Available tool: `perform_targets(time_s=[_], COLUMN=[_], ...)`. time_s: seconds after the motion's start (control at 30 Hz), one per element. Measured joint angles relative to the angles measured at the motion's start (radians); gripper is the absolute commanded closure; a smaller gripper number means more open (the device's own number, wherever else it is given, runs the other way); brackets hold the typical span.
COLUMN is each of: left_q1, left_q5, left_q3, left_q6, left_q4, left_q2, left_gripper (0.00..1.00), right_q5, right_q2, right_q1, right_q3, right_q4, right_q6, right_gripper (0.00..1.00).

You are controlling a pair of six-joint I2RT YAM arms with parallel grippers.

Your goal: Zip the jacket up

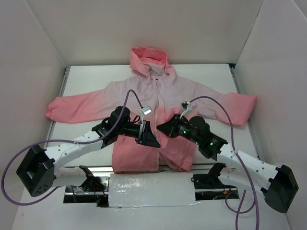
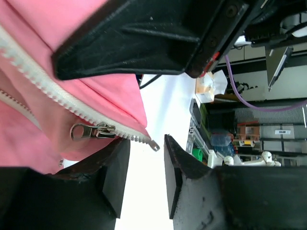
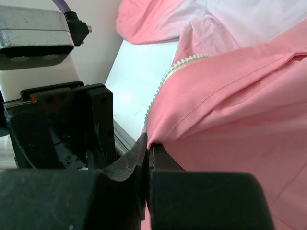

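Clenched at the right gripper (image 3: 147, 143) on the coral hem edge of the jacket (image 3: 230, 96), released at the left gripper (image 2: 146, 143), with the zipper slider (image 2: 91, 131) just above that open gap.

The jacket (image 1: 163, 96) fades from pale pink at the chest to coral-pink toward 6 o'clock, with coral cuffs at 9 and 3 and a coral hood at 12. Zipper teeth (image 2: 57, 96) are white and the slider (image 2: 93, 131) is silver. The left gripper (image 2: 145, 143) and right gripper (image 3: 147, 141) are black, on white arms (image 1: 76, 146) with purple cables (image 1: 211, 97).
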State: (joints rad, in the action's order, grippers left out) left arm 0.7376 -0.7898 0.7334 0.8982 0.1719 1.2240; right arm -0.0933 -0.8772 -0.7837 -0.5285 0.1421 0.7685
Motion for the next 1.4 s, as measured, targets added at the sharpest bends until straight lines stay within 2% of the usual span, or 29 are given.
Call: perform_targets(time_s=[0.23, 0.27, 0.33, 0.43, 0.7, 0.9, 1.0, 1.4], left_q1=[0.005, 0.005, 0.005, 0.0, -0.019, -0.019, -0.019, -0.019], left_q5=[-0.005, 0.0, 0.014, 0.066, 0.169, 0.189, 0.195, 0.198], left_q3=[0.0, 0.0, 0.0, 0.0, -0.016, -0.036, -0.055, -0.064], left_q6=[0.006, 0.008, 0.013, 0.026, 0.1, 0.138, 0.159, 0.179], left_q4=[-0.001, -0.001, -0.01, -0.026, 0.016, 0.06, 0.082, 0.096], left_q2=[0.0, 0.0, 0.0, -0.002, -0.008, -0.009, -0.013, -0.05], left_gripper=[0.4, 0.33, 0.3, 0.3, 0.38, 0.54, 0.68, 0.85], right_q5=[0.002, 0.0, -0.002, -0.005, -0.023, -0.024, -0.024, -0.021], right_q2=[0.009, 0.011, 0.018, 0.031, 0.065, 0.082, 0.082, 0.072], right_q1=[0.003, 0.003, 0.003, 0.003, 0.003, 0.003, 0.003, 0.003], right_q3=[0.021, 0.026, 0.034, 0.049, 0.079, 0.086, 0.086, 0.085], right_q4=[0.035, 0.04, 0.043, 0.05, 0.089, 0.106, 0.108, 0.108], right_q6=[0.0, 0.0, 0.0, 0.0, 0.004, 0.01, 0.011, 0.011], right_gripper=[1.0, 1.0, 1.0, 1.0, 1.0, 1.0, 1.0, 1.0])
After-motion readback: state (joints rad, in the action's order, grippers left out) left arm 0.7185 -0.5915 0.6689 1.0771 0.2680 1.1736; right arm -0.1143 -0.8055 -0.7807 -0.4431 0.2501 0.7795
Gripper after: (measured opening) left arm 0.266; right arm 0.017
